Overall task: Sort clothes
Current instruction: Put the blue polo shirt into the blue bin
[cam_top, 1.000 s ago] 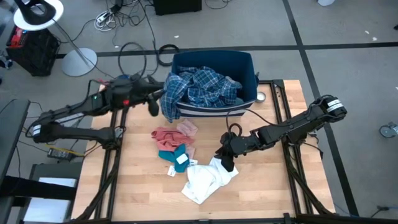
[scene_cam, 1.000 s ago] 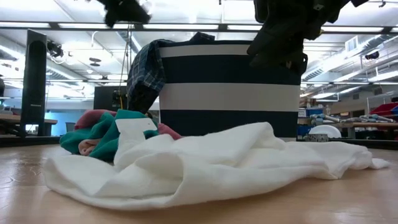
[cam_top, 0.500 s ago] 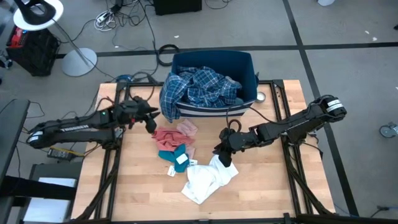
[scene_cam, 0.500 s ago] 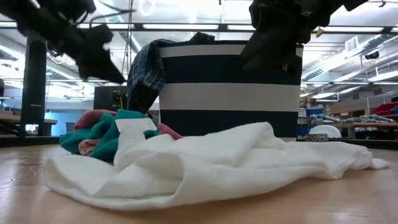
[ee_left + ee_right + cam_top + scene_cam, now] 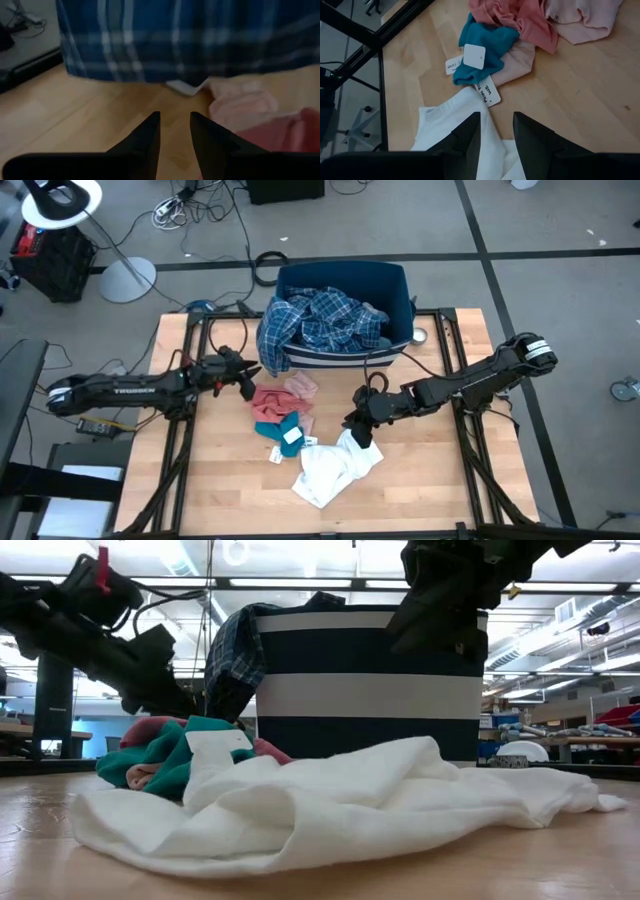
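Both grippers hover empty, fingers slightly spread, over the table.
Left gripper (image 5: 247,376) beside salmon garment (image 5: 270,400), plaid shirt (image 5: 320,320) draping the bin (image 5: 400,290) ahead; right gripper (image 5: 362,432) above white garment (image 5: 330,470).

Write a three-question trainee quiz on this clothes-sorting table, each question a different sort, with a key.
1. True or false: the plaid shirt hangs over the bin's rim.
2. Which garment lies nearest the right gripper? A teal B white C salmon pink
3. Fill in: the left gripper hovers beside the ____ garment.

Key: 1 true; 2 B; 3 salmon pink.
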